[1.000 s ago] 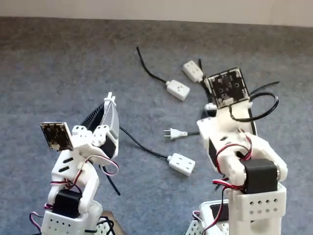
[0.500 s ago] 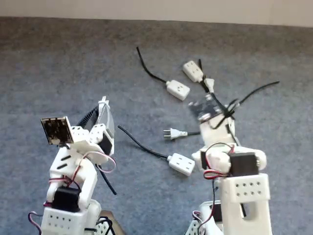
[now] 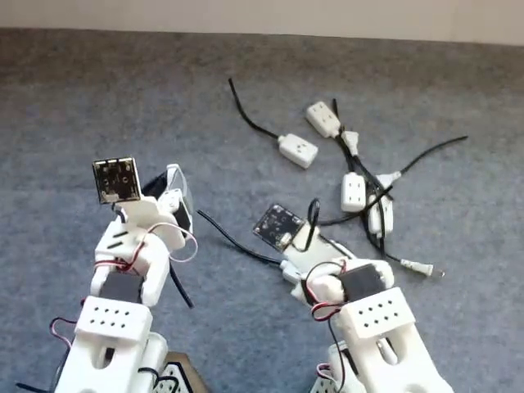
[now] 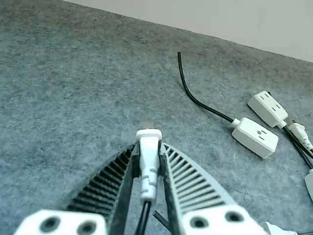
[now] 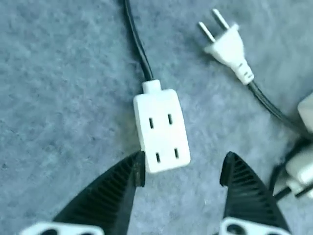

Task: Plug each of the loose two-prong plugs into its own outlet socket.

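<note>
High view: a grey, felt-like carpet (image 3: 90, 106) covers the whole work surface, and a pale wall strip (image 3: 262, 15) runs along its far edge. The left gripper (image 4: 148, 149) is raised over the carpet and clamped on a white plug (image 4: 148, 169). The plug's tip pokes out past the ribbed fingertips, and its black cord (image 4: 143, 220) trails back between them. Further out on the carpet, two more sockets (image 4: 255, 137) lie close together. The right gripper (image 5: 183, 164) hangs low with its jaws spread, straddling the near end of a white outlet socket (image 5: 160, 128) that lies flat, slots facing up. Whether a finger touches it cannot be told. A loose plug (image 5: 226, 46) lies near that socket, prongs pointing away.
</note>
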Robot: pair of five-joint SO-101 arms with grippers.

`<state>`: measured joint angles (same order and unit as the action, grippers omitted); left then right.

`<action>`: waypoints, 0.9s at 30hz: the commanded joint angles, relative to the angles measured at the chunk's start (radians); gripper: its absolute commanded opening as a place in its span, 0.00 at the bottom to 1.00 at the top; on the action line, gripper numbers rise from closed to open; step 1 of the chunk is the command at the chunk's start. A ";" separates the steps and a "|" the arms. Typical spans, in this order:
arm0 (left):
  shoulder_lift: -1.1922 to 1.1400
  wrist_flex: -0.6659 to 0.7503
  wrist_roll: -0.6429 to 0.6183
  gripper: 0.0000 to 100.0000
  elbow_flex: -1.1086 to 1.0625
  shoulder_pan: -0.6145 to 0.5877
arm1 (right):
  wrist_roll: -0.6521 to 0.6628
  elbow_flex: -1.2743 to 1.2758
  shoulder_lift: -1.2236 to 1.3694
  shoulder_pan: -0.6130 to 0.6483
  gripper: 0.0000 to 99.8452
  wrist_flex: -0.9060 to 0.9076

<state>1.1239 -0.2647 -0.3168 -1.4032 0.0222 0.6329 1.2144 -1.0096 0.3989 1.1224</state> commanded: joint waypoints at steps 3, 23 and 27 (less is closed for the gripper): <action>-0.021 0.052 0.009 0.01 0.044 -0.035 | 0.025 0.047 -0.002 0.013 0.25 -0.110; -0.028 0.052 0.009 0.01 0.044 -0.038 | -0.037 -0.143 0.467 0.008 0.25 -0.127; -0.028 0.052 0.009 0.01 0.044 -0.038 | -0.003 -0.289 0.680 0.010 0.25 -0.130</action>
<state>1.0978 -0.2340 -0.3168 -1.4032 -0.0084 0.6145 1.0487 -0.4649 0.4035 1.0104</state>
